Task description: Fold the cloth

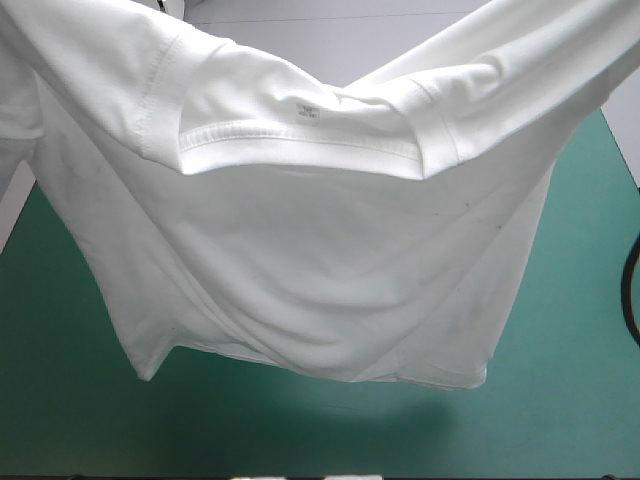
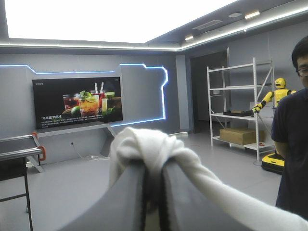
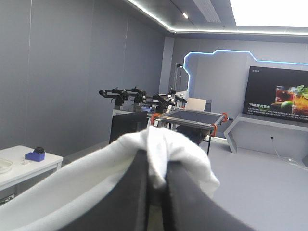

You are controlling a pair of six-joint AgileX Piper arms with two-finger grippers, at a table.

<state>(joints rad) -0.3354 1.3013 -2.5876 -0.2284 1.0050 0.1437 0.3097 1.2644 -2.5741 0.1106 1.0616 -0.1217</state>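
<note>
The white T-shirt (image 1: 330, 260) hangs lifted high over the teal-green table, stretched between both raised arms, collar and label sagging at the middle, hem dangling just above the cover. Neither gripper shows in the high view; they are outside the frame. In the left wrist view my left gripper (image 2: 154, 168) is shut on the T-shirt (image 2: 149, 144), a white bunch bulging over the fingertips and a strip trailing off to one side. In the right wrist view my right gripper (image 3: 156, 168) is shut on the T-shirt (image 3: 168, 149) too, cloth draped over its tips.
The teal-green table cover (image 1: 560, 330) shows below and to both sides of the hanging shirt. Both wrist views look level into the room.
</note>
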